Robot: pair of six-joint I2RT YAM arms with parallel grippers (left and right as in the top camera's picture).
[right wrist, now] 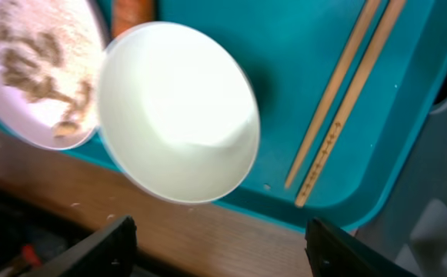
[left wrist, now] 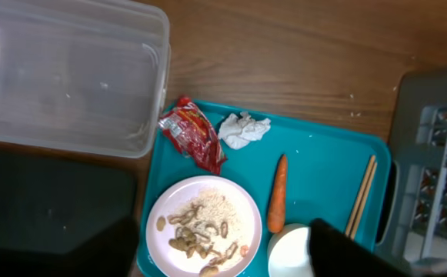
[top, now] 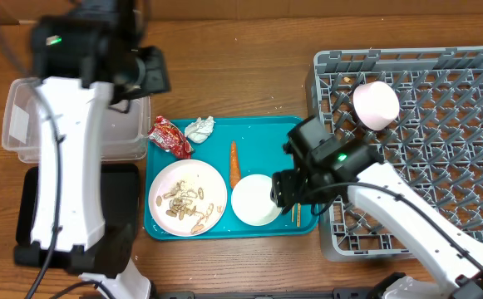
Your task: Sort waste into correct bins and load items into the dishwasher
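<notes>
I am holding my right claw (right wrist: 221, 250) spread open above the white bowl (right wrist: 178, 111) on the teal tray (right wrist: 300, 46), left of the chopsticks (right wrist: 331, 98), judging it slick, breakable, best pinched at its rim.

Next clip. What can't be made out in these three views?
- Black tray: overhead, the left arm covers most of it; at the left wrist it is only a dark blank.
- Chopsticks: overhead, nearly all of them lie under the right arm.
- White item in the dish rack: overexposed overhead, so cup or bowl is unclear.
- The dish rack's right side: cut off by the overhead frame edge.
</notes>
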